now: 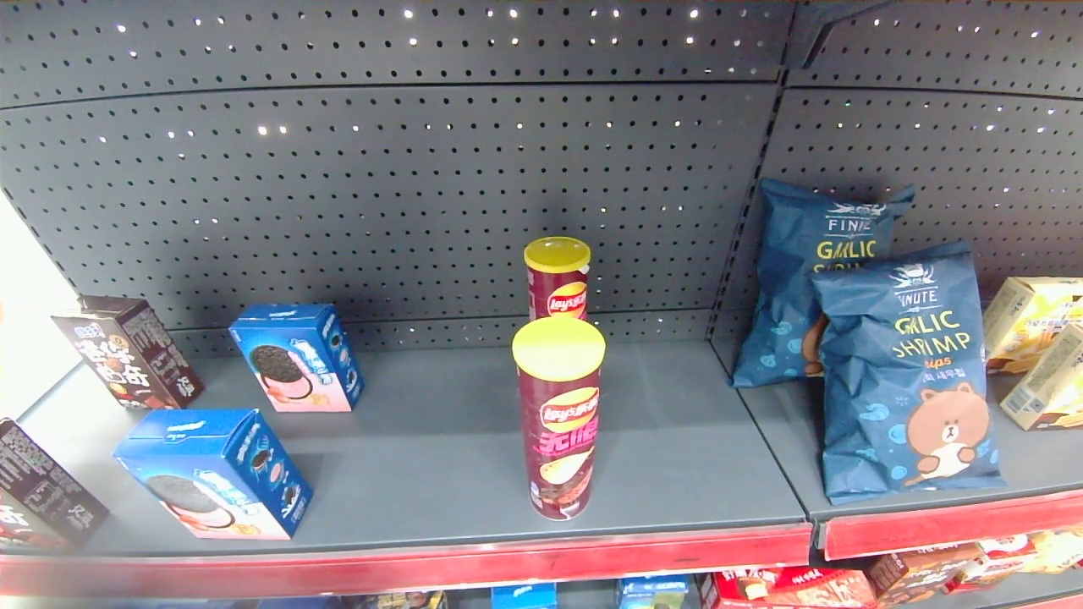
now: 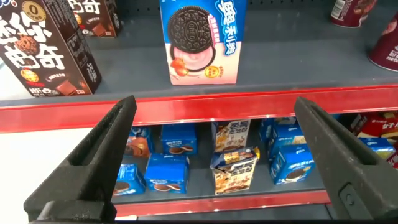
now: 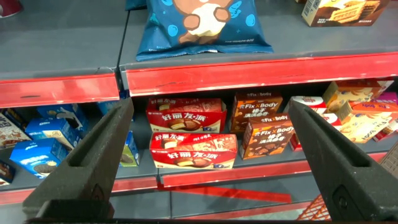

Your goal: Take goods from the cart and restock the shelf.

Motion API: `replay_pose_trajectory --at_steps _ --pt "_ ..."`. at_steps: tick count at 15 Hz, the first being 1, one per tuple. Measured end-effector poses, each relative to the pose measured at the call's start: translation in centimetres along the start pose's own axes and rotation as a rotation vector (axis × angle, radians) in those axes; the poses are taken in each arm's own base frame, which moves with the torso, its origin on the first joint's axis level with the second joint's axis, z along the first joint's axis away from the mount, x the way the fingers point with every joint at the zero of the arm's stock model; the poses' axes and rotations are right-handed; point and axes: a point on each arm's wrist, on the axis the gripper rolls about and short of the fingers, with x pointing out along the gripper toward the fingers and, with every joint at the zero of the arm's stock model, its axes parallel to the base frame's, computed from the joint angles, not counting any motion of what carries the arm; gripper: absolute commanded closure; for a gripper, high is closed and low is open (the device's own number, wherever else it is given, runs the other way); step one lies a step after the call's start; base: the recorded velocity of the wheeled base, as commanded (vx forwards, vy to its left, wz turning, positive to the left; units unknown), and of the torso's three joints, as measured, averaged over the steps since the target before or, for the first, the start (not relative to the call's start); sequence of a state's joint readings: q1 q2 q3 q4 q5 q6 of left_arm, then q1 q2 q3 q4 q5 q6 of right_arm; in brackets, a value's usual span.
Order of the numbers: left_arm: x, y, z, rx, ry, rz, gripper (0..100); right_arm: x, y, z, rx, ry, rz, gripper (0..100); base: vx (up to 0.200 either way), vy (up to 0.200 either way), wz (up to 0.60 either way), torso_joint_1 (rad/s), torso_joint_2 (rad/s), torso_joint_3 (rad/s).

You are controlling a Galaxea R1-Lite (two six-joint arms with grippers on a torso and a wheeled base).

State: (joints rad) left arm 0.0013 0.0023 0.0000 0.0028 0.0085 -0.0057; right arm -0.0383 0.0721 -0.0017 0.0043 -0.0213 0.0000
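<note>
The grey shelf with a red front edge carries two dark red chip cans with yellow lids, one in front and one behind it. My left gripper is open with nothing between its fingers. It is held in front of the shelf edge, below a blue cookie box. My right gripper is open too and holds nothing. It faces the red shelf edge under a blue shrimp chip bag.
Two blue cookie boxes and dark brown boxes stand on the shelf's left. Two blue bags and yellow boxes fill the right bay. The lower shelf holds red boxes, brown boxes and blue boxes.
</note>
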Motion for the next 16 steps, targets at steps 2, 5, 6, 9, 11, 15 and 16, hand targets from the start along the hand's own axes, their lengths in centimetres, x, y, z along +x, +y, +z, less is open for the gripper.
replay_pose_trajectory --at_steps 2,5,6,9,11,15,16 --pt "0.0 0.0 0.01 0.0 -0.001 0.0 0 0.0 0.0 0.0 0.0 0.0 0.0 0 0.0 0.0 0.0 0.0 0.0 0.0" --pt "0.0 0.0 0.01 0.0 -0.001 0.0 0 0.0 0.0 0.0 0.0 0.0 0.0 0 0.0 0.0 0.0 0.0 0.0 0.0" --pt "0.0 0.0 0.01 0.0 -0.001 0.0 0 0.0 0.0 0.0 0.0 0.0 0.0 0 0.0 0.0 0.0 0.0 0.0 0.0" --pt "0.0 0.0 0.01 0.0 0.0 0.0 0 0.0 0.0 0.0 0.0 0.0 0.0 0 0.0 0.0 0.0 0.0 0.0 0.0" --pt "-0.01 0.0 0.02 0.0 -0.001 0.0 0 0.0 0.0 0.0 0.0 0.0 0.0 0 0.0 0.0 0.0 0.0 0.0 0.0" --pt "-0.01 0.0 0.02 0.0 -0.001 0.0 0 0.0 0.0 0.0 0.0 0.0 0.002 0 0.0 0.0 0.0 0.0 0.0 0.0" --pt "-0.01 0.0 0.03 0.0 -0.002 0.0 0 0.0 0.0 0.0 0.0 0.0 0.001 0 0.0 0.0 0.0 0.0 0.0 0.0"
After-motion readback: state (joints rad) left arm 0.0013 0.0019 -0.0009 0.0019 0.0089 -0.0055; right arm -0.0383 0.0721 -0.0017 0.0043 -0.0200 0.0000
